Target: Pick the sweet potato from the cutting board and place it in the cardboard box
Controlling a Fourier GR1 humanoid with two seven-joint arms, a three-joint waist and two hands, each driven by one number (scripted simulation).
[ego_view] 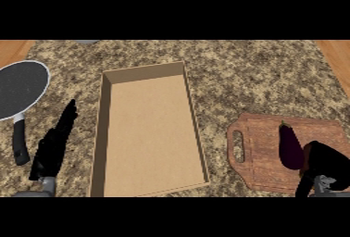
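A dark purple, eggplant-like vegetable (pixel 290 147) lies lengthwise on the brown wooden cutting board (pixel 262 155) at the right of the counter. My right hand (pixel 327 159) hovers at the board's lower right, just right of the vegetable's near end, fingers relaxed and holding nothing. The long open cardboard box (pixel 147 134) sits in the middle with nothing inside. Left of the box, my left hand (pixel 57 139) rests with straight fingers pointing up.
A dark frying pan (pixel 21 88) with a black handle (pixel 21 146) lies at the far left, next to my left hand. Speckled stone counter (pixel 259 78) surrounds the box, with wood edges at the top corners.
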